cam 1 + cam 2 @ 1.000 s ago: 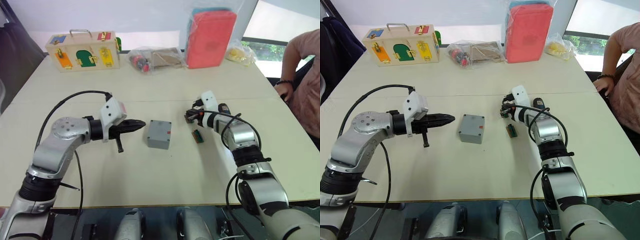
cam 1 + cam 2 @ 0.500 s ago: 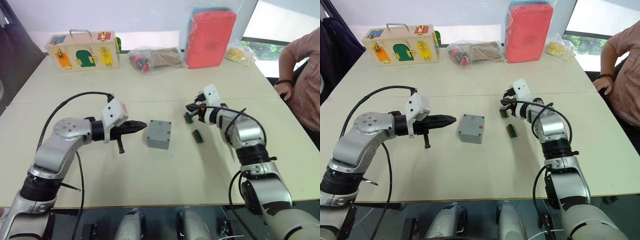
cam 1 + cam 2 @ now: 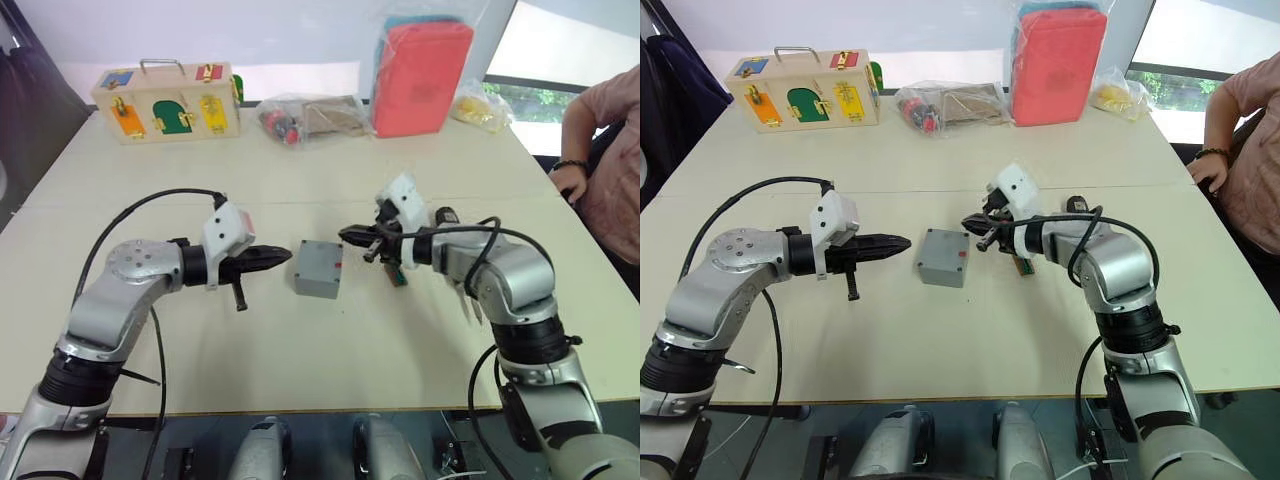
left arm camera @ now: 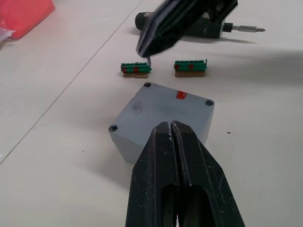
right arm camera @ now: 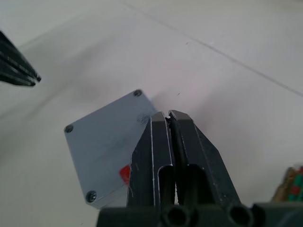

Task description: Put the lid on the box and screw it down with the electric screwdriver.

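left pincer (image 3: 283, 252) closed | right pincer (image 3: 347, 235) closed | one box (image 3: 318, 268) | two green connectors (image 4: 136, 69)

Box mid-table with a gripper on either side

The box (image 3: 319, 268) sits on the table (image 3: 300, 340) near its middle, with the lid (image 4: 163, 109) on top of it. The left gripper (image 3: 285, 251) is just to its left, and the right gripper (image 3: 345, 235) is just to its right and slightly behind — both tips point inward at the box. Two connector blocks (image 4: 163, 68) lie side by side on the table to the right of the box, under the right arm, and the electric screwdriver (image 4: 208, 29) lies farther right still. Along the far edge — a wooden latch box (image 3: 165, 102) at the left, a plastic bag of parts (image 3: 310, 117) in the middle, a bagged case (image 3: 420, 75) upright to its right. A person (image 3: 605, 150) sits off the far right corner.
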Robot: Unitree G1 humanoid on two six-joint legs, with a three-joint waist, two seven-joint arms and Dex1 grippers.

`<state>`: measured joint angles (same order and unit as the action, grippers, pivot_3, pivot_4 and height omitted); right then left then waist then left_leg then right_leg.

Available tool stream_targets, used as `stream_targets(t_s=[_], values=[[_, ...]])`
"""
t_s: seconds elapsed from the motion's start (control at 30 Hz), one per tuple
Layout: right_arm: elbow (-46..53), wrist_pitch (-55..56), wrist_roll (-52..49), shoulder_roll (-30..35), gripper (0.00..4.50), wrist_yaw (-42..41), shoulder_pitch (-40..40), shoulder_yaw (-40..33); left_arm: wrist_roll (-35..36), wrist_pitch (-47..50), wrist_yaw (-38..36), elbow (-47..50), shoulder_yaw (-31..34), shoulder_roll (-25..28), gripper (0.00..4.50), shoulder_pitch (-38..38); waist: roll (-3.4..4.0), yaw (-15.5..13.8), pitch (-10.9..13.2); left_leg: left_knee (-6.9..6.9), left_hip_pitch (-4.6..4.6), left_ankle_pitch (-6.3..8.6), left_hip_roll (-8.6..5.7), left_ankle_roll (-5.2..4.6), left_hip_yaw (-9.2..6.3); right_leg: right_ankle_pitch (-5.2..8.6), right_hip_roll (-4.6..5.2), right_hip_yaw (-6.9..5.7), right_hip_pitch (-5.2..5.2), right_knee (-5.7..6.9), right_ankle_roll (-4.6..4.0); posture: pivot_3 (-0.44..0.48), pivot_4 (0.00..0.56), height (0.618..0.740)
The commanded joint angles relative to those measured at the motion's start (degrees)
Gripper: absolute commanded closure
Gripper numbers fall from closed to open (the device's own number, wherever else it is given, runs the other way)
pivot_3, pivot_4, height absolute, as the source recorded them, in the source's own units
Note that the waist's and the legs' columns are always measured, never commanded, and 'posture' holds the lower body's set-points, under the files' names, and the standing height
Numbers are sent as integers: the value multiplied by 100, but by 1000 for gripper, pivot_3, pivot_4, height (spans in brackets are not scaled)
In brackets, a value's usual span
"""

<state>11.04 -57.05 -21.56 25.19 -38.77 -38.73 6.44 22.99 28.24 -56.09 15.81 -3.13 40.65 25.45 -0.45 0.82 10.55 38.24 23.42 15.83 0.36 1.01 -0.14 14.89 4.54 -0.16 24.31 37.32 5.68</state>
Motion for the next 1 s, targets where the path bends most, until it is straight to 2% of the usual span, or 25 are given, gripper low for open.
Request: stream_targets(t_s=[0.03,0.33,0.8,0.83,0.87,1.0], values=[[23,173,3,-80,4485,79,-59,11,7,-62,10,129,138,83,4500,41,0,-2,0,0,0,0,0,0,0,0,0,0,0,0,0,0,150,730],[-467,532,207,-78,4485,92,-175,186,24,-17,57,208,145,77,4500,16,0,2,0,0,0,0,0,0,1,0,0,0,0,0,0,0,150,730],[-682,688,351,-15,4485,-86,-136,390,41,-17,122,216,131,53,4500,10,0,1,0,0,0,0,0,0,0,0,0,0,0,0,0,0,150,730],[-679,697,354,-7,3953,-107,-126,412,39,-21,125,219,127,51,4500,5,0,1,0,0,0,0,0,0,0,0,0,0,0,0,0,0,150,730],[-678,704,357,-3,3835,-120,-121,424,38,-24,127,221,124,50,4500,2,0,1,0,0,0,0,0,0,1,0,0,0,0,0,0,0,150,730],[-565,629,318,101,2238,-187,-164,366,51,-10,141,240,133,51,4500,-5,0,-1,0,0,0,0,0,0,0,0,0,0,0,0,0,0,150,730]])
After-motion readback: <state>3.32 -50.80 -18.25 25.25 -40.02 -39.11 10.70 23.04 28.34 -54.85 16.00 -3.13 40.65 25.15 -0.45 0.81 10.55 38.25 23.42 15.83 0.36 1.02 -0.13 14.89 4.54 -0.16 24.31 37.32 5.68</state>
